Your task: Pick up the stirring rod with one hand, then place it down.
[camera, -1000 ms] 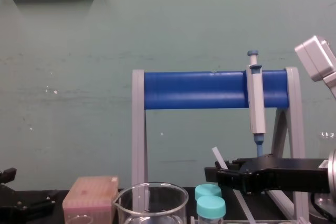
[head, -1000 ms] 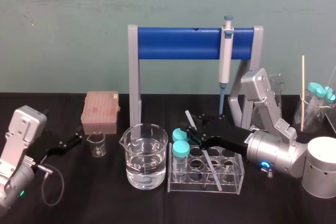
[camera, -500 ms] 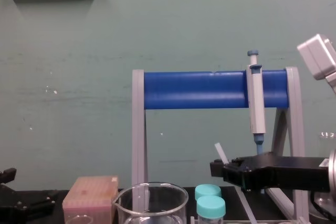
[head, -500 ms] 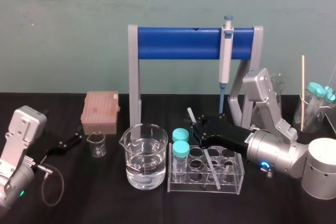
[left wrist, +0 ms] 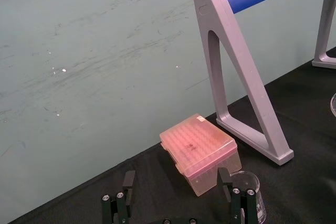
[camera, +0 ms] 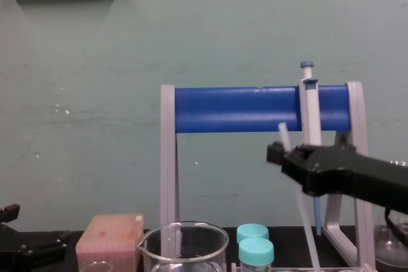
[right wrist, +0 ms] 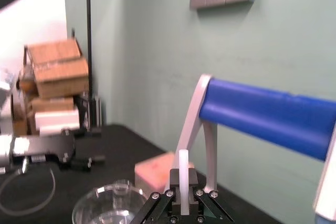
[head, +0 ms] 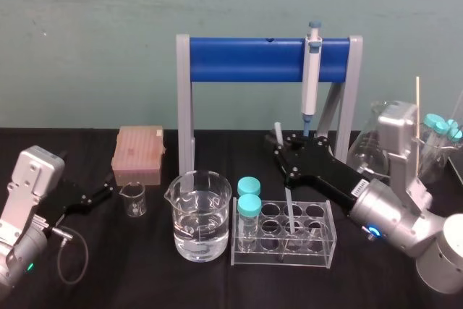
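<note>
The right gripper [head: 283,157] is clenched on the stirring rod [head: 288,208], pinching it near its upper end; a short stub stands above the fingers and the long remainder hangs below them, down into the clear test-tube rack [head: 327,251] that sits under the hand; whether the lower tip touches anything there is not clear. The rod's long axis runs close to upright, slightly tilted, the top leaning toward the robot's left and the bottom toward its right; in the right wrist view the stub rises straight out between the two pads.

The rod looks light, stiff and smooth, and probably brittle; so slim a thing may well swivel or slide in a two-finger pinch, and a knock against the rack could chip it. A hold nearer its middle would likely balance better, with modest pressure.

The left gripper [head: 100,195] lies parked far to the working hand's left, low on the table, its fingers spread.
</note>
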You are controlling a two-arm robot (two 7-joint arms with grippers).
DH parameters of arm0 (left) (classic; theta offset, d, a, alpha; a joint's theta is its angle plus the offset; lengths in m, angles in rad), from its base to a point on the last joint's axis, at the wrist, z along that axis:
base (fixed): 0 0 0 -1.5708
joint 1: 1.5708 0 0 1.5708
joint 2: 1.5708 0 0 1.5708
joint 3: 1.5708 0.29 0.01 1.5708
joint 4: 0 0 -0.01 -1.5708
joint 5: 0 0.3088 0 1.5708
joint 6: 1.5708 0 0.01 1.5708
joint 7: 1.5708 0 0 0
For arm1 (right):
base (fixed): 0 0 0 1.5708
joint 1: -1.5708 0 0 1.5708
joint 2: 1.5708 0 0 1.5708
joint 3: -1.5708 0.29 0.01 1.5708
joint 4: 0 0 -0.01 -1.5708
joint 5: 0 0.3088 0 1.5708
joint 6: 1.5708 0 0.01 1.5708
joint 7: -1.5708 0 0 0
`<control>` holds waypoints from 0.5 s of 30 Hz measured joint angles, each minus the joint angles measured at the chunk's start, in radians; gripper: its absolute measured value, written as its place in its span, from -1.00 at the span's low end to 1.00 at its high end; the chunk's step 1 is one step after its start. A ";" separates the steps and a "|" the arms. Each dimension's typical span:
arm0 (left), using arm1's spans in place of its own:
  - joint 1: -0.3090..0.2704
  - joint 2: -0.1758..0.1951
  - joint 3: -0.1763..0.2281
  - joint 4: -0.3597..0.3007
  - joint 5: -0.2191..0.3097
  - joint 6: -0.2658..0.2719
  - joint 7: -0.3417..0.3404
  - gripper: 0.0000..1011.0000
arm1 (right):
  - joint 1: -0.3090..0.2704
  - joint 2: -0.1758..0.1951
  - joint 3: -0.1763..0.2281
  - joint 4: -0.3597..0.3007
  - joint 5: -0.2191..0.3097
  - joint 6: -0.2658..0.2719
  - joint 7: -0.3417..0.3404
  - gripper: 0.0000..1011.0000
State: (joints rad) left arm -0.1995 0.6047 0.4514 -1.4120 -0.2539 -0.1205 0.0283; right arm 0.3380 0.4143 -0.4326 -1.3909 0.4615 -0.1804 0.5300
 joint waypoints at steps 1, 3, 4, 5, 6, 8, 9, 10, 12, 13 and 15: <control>0.000 0.000 0.000 0.000 0.000 0.000 0.000 0.98 | -0.009 -0.002 0.008 -0.006 0.006 -0.012 0.003 -0.86; 0.000 0.000 0.000 0.000 0.000 0.000 0.000 0.98 | -0.030 -0.003 0.026 -0.021 0.023 -0.035 0.012 -0.86; 0.000 0.000 0.000 0.000 0.000 0.000 0.000 0.98 | -0.037 -0.002 0.032 -0.029 0.029 -0.040 0.015 -0.86; 0.000 0.000 0.000 0.000 0.000 0.000 0.000 0.98 | -0.050 -0.001 0.046 -0.046 0.042 -0.048 0.021 -0.86; 0.000 0.000 0.000 0.000 0.000 0.000 0.000 0.98 | -0.055 -0.001 0.053 -0.053 0.049 -0.050 0.022 -0.86; 0.000 0.000 0.000 0.000 0.000 0.000 0.000 0.98 | -0.062 -0.001 0.068 -0.069 0.059 -0.055 0.023 -0.86; 0.000 0.000 0.000 0.000 0.000 0.000 0.000 0.98 | -0.066 -0.001 0.083 -0.085 0.068 -0.060 0.022 -0.86; 0.000 0.000 0.000 0.000 0.000 0.000 0.000 0.98 | -0.067 -0.001 0.091 -0.092 0.072 -0.062 0.022 -0.86; 0.000 0.000 0.000 0.000 0.000 0.000 0.000 0.98 | -0.066 -0.002 0.114 -0.111 0.080 -0.068 0.014 -0.86; 0.000 0.000 0.000 0.000 0.000 0.000 0.000 0.98 | -0.065 -0.002 0.121 -0.116 0.081 -0.070 0.011 -0.86; 0.000 0.000 0.000 0.000 0.000 0.000 0.000 0.98 | -0.060 -0.002 0.136 -0.124 0.081 -0.076 0.003 -0.86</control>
State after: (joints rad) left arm -0.1995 0.6047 0.4514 -1.4120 -0.2539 -0.1205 0.0283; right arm 0.2778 0.4123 -0.2970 -1.5148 0.5424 -0.2564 0.5331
